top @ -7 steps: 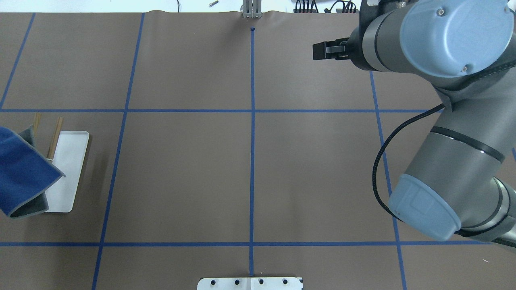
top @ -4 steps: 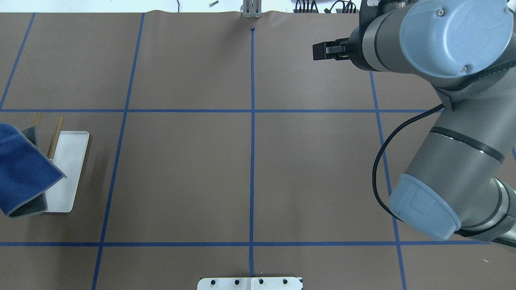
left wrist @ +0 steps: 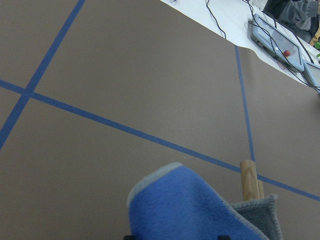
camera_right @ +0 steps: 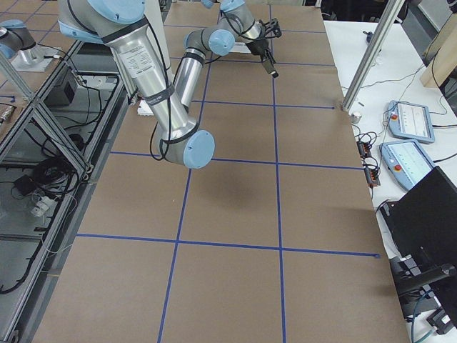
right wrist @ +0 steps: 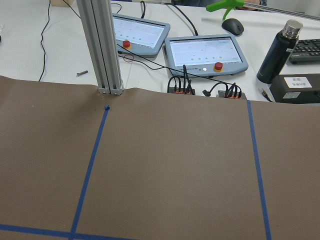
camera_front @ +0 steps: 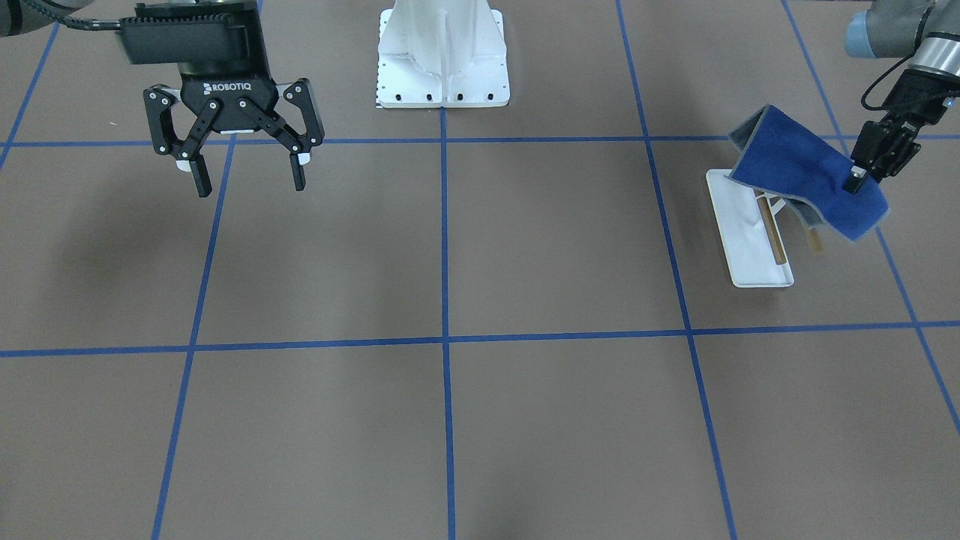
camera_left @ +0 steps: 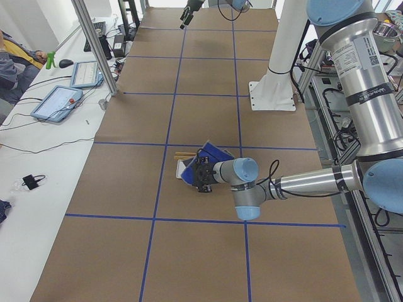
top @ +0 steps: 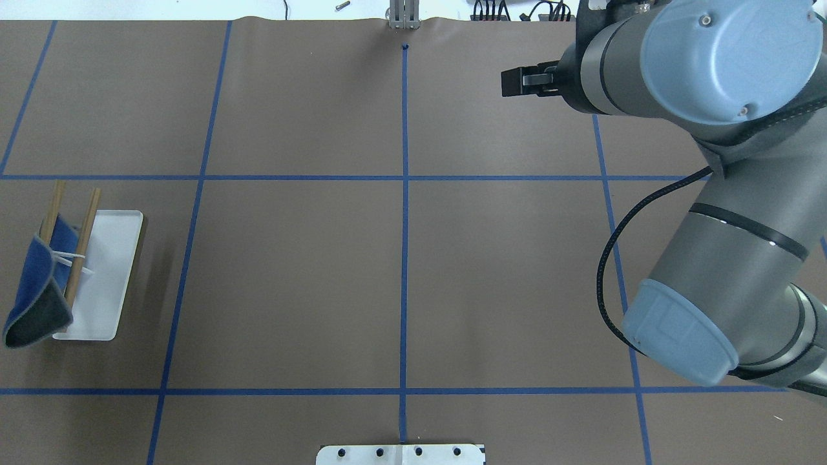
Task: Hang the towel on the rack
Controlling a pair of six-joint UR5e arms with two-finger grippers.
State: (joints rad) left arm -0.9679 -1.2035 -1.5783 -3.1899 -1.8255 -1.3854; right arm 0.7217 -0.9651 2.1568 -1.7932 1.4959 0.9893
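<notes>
The royal-blue towel (camera_front: 795, 161) lies draped across the rack's tan wooden rods (camera_front: 772, 229), above the white tray base (camera_front: 750, 247). My left gripper (camera_front: 856, 182) is opening at the towel's outer corner, on the side of the rack away from the table's middle. In the overhead view the towel (top: 35, 281) hangs over the outer rod with its grey reverse showing. Both rods (top: 84, 219) and the tray (top: 110, 258) show there, but the left gripper is out of frame. The left wrist view shows the towel (left wrist: 180, 205) and a rod end (left wrist: 248, 177). My right gripper (camera_front: 244, 180) is open and empty, far off.
The large white bolted pedestal (camera_front: 442, 60) stands at the robot's side of the table, and its plate shows in the overhead view (top: 400, 454). Blue tape lines divide the brown mat. Tablets and cables lie beyond the table's far edge (right wrist: 205, 50).
In the overhead view the towel is still at the tray's left edge. It now looks narrower, hangs at the outer rod, and both rods show. The right arm has not moved.
</notes>
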